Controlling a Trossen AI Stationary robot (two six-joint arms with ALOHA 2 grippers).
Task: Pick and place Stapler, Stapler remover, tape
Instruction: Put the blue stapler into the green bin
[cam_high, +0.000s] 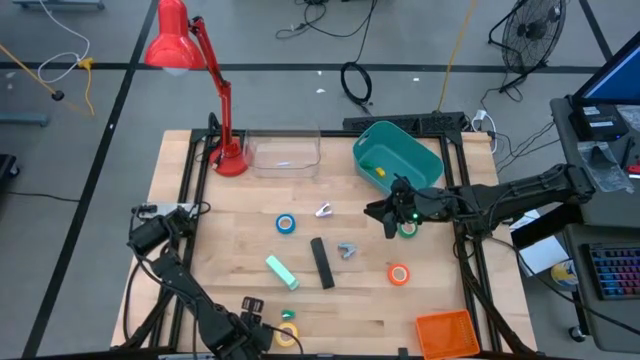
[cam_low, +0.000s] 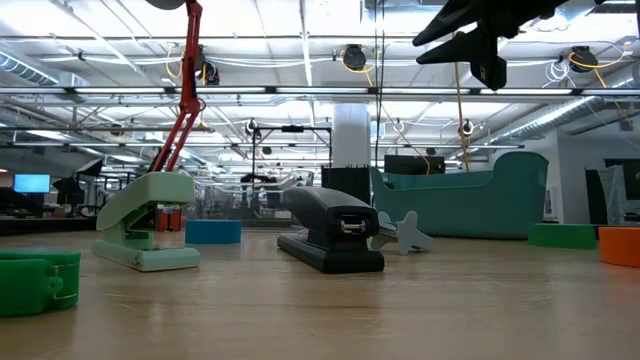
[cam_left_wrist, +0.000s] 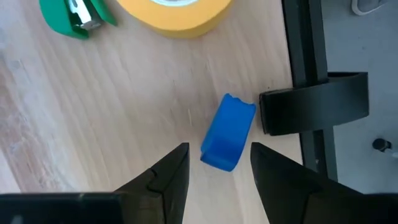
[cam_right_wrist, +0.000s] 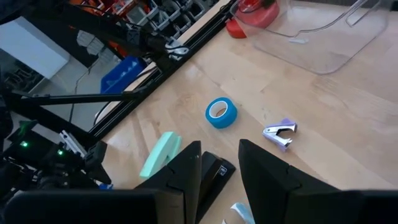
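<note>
Now | black bar stapler flat mid-table | right end effector apart, empty, above table

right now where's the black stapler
In the high view the slim black bar-shaped stapler lies mid-table, between the mint-green stapler and a grey staple remover.

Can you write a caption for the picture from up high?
Right gripper hovers open above the green tape, with the black stapler mid-table and the left gripper waiting at the near edge.
</note>
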